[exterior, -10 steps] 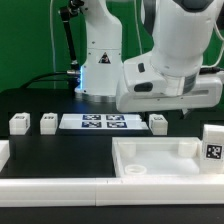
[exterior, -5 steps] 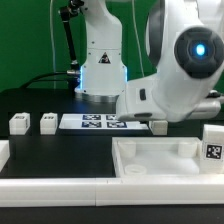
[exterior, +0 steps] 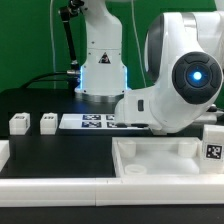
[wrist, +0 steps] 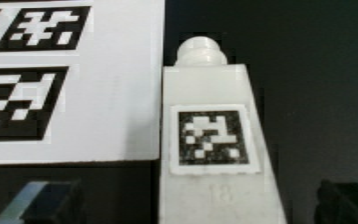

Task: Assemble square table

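Tabletop (exterior: 150, 146) is seen lying flat at the front of the black table (exterior: 60, 150), toward the exterior view's right, with its raised rim upward. At its near right corner a white tagged block (exterior: 212, 145) is stood upright; it is probably a leg, though whether it rests on the rim or just behind it cannot be told. Two short legs (exterior: 18, 123) (exterior: 47, 122) are set side by side toward the exterior view's left, apart from the marker board (exterior: 95, 121), whose right end is covered by the arm (exterior: 185, 80). A long white fence (exterior: 60, 185) is laid along the front edge. The gripper itself is hidden by the arm in this view. In the wrist view a fourth leg (wrist: 208, 140) is shown lying on the table, tag upward, its rounded peg (wrist: 197, 48) pointed away from the gripper (wrist: 192, 200). This leg is placed just beside the marker board (wrist: 51, 80). The dark fingertips (wrist: 34, 200) are spread wide, one on either side of the leg and clear of it, so nothing is pinched.
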Robot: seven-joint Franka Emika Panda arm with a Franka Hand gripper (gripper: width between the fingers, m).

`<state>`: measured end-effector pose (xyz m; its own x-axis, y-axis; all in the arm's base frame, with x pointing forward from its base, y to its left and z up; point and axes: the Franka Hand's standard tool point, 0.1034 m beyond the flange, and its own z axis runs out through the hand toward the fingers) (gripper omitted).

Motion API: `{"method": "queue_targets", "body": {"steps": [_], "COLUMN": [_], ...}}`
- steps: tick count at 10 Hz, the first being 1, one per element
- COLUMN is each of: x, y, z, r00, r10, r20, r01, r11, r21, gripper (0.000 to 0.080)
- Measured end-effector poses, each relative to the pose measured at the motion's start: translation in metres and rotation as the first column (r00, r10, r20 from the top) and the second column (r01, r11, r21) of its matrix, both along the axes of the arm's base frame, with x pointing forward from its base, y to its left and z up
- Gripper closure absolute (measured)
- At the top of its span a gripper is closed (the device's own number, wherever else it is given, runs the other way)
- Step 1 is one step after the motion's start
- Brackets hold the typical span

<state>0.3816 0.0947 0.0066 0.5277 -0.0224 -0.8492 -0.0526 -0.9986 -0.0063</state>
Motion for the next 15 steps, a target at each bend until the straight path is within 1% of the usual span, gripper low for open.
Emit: {"method": "queue_targets", "body": {"steps": [1, 2, 4, 10, 11, 12, 13, 14, 15], "x": [0.0, 0.0, 0.0, 0.001, 0.004, 0.026, 0.045, 0.048, 0.053], "y": [-0.001, -0.001, -0.003, -0.006, -0.008, -0.016, -0.023, -0.029, -0.029], "z": [0.0, 0.0, 0.0, 0.0, 0.007, 0.033, 0.059, 0.082, 0.09], "r00": [1.0, 1.0, 1.0, 1.0, 1.0, 0.999, 0.998, 0.997, 0.995], "r10": [-0.002, -0.004, -0.007, -0.014, -0.02, -0.038, -0.052, -0.066, -0.073], "r20": [0.0, 0.0, 0.0, 0.0, -0.016, -0.005, 0.041, 0.033, 0.073], "r01": [0.002, 0.004, 0.007, 0.014, 0.02, 0.038, 0.051, 0.064, 0.071], "r11": [1.0, 1.0, 1.0, 1.0, 1.0, 0.999, 0.998, 0.997, 0.997], "r21": [0.0, 0.0, 0.0, 0.0, 0.003, 0.011, 0.025, 0.032, 0.031], "gripper": [0.0178, 0.0178, 0.0511, 0.0509, 0.0509, 0.0509, 0.0509, 0.0509, 0.0508]}}
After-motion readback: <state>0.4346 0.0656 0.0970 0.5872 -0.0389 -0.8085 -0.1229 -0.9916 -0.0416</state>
